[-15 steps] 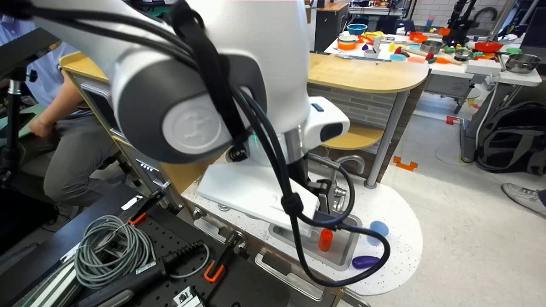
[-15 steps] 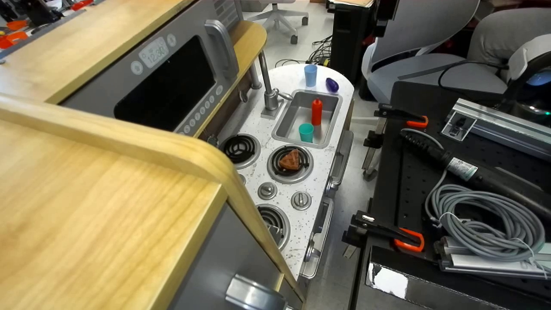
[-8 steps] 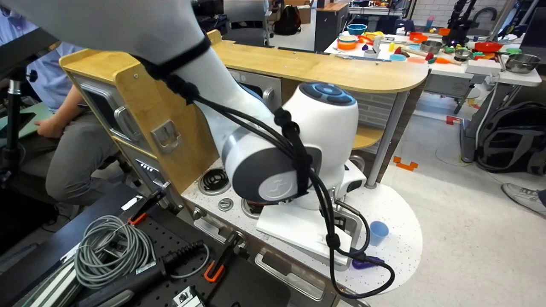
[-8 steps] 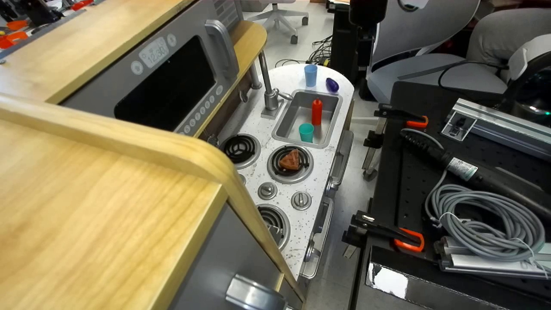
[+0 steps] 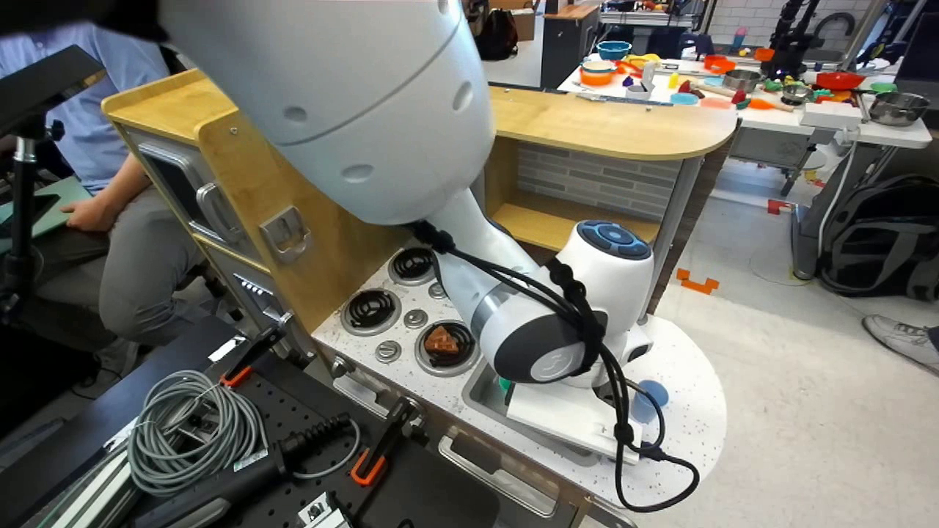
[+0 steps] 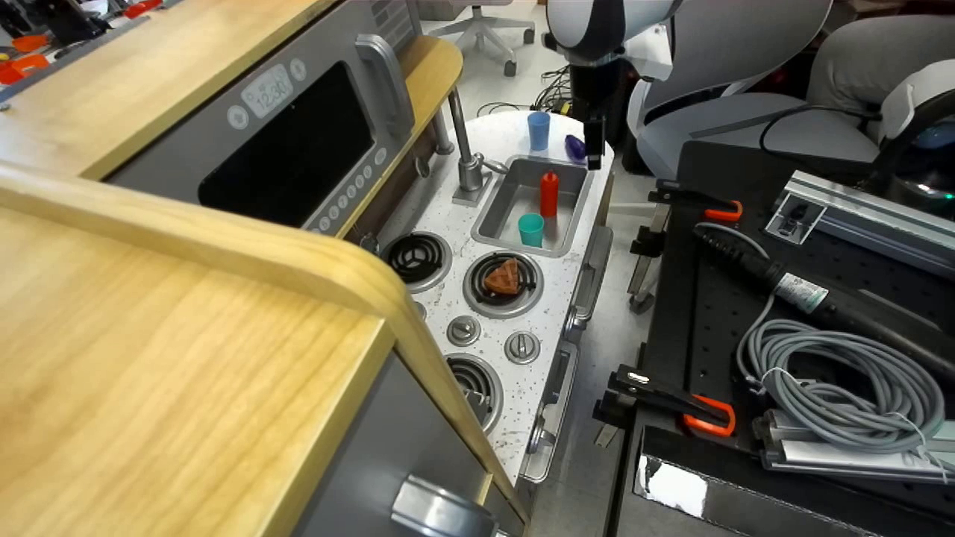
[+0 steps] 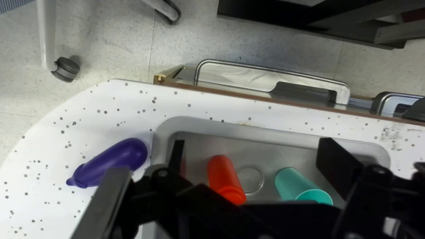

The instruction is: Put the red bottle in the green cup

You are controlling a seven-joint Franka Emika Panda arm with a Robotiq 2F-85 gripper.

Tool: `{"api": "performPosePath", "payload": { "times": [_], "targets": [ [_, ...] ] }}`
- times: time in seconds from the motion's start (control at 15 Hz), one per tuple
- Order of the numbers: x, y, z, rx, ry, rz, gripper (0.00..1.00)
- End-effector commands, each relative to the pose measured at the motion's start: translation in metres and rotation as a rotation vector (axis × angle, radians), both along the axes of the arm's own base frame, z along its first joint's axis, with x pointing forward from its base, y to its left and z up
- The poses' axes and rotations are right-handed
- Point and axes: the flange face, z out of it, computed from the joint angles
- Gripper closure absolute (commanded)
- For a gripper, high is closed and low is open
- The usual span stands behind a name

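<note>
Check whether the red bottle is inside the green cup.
Out: in the wrist view, bare sink floor shows between the red bottle and the green cup.

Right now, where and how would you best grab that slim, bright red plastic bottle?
Probably around its upper body, below the narrower top, from straight above: the red bottle stands upright in the grey rectangular sink, whose walls could hinder a sideways approach. The open gripper could close on the bottle's straight sides, using the gap beside the round teal-green plastic cup.

Exterior views: high, oblique | wrist: near, facing down | shared: sink [image 6: 522,195]
</note>
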Motion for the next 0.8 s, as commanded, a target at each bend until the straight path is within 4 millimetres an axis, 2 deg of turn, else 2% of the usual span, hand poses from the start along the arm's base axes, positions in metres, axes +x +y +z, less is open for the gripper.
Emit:
{"api": "performPosePath", "payload": {
  "times": [0.0,0.73],
  "targets": [
    [0.028,-0.008,-0.021,-0.019,-0.023,0.013,0.00],
    [0.071,0.003,-0.056,-0.053,-0.062,-0.031,0.00]
  ]
}}
